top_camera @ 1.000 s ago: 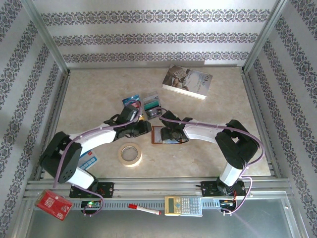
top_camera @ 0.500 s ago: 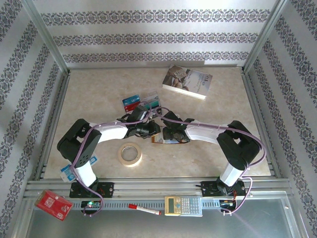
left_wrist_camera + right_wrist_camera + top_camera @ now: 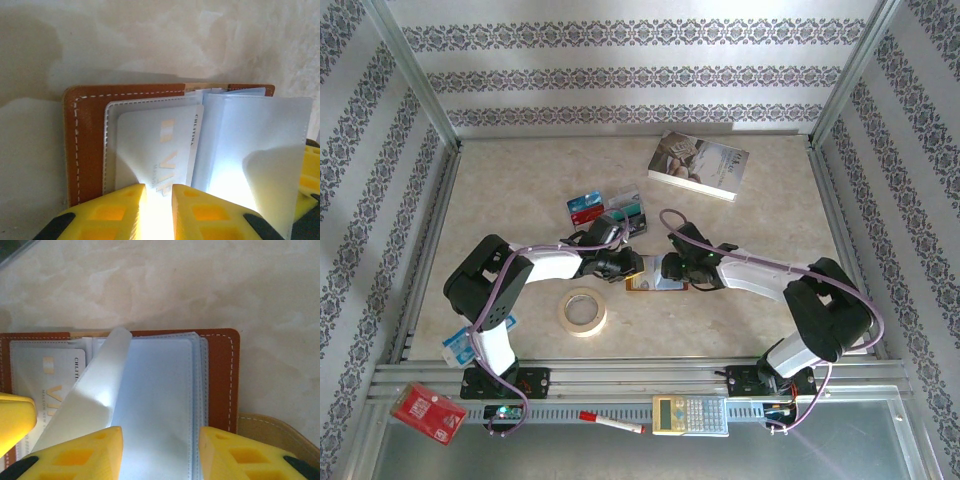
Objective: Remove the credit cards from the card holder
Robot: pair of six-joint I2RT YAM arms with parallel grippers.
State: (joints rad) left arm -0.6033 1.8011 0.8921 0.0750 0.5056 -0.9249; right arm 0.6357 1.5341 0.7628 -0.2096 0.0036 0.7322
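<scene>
At mid-table (image 3: pixel 520 190), between my two claws, the holder (image 3: pixel 647 284) lies open and flat, brown leather down and clear sleeves (image 3: pixel 160 390) up. My left claw (image 3: pixel 159 212) is at its left half with the yellow fingers (image 3: pixel 117 212) drawn close, a thin slit between them, set right at the near edge of a pale card (image 3: pixel 155 145) that sits inside its sleeve. Glare fills the slit, so I cannot tell whether the card's edge is pinched or merely beside the tips. My right claw (image 3: pixel 159 455) stands partly open over the right half, one finger on each side of the sleeve stack, gripping nothing that I can see (one loose leaf (image 3: pixel 95 385) tilts up and leans toward its left finger). More cards lie flat on the table just beyond the left claw, in two small piles side by side and apart from the holder: a blue one with a red one (image 3: pixel 585 207), and a greenish one (image 3: pixel 628 212) with a black one. A tape roll (image 3: pixel 582 311) sits nearer my bases; a book (image 3: pixel 698 165) lies far back.
</scene>
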